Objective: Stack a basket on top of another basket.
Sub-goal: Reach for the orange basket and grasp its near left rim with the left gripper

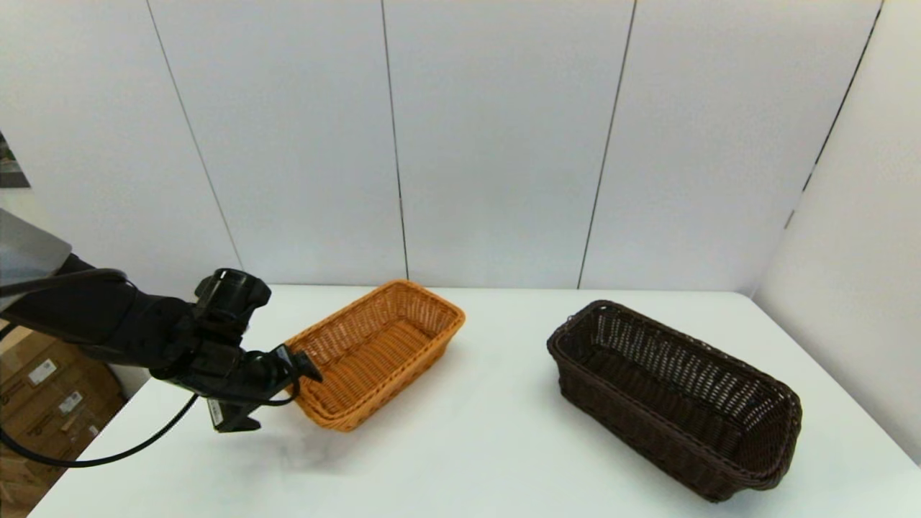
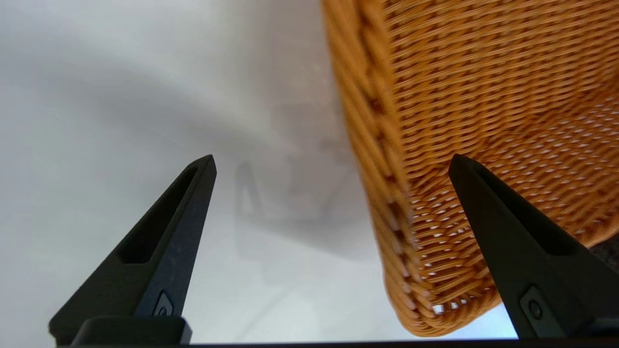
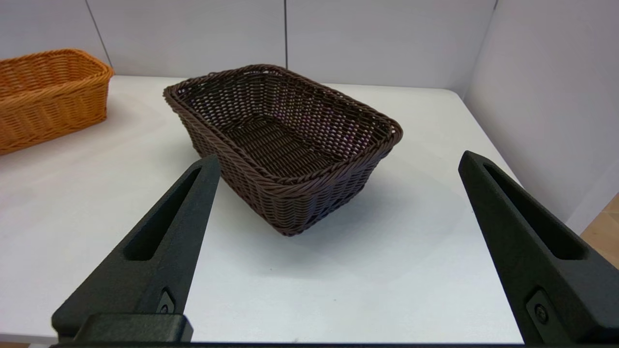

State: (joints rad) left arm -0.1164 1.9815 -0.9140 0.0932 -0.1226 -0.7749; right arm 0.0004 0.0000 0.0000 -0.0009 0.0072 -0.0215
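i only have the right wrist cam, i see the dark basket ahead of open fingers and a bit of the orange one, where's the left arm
Observer: The left gripper is at the near left corner of the orange-tan basket, in the head view.
Operator: has it got hold of it
Observer: No. In the left wrist view the fingers are spread, with the braided rim between them, one fingertip outside the wall and one over the inside.
Operator: anything in the orange one
Observer: Nothing shows inside it in the head view, and the dark brown basket stands apart on the white table, to the robot's right.
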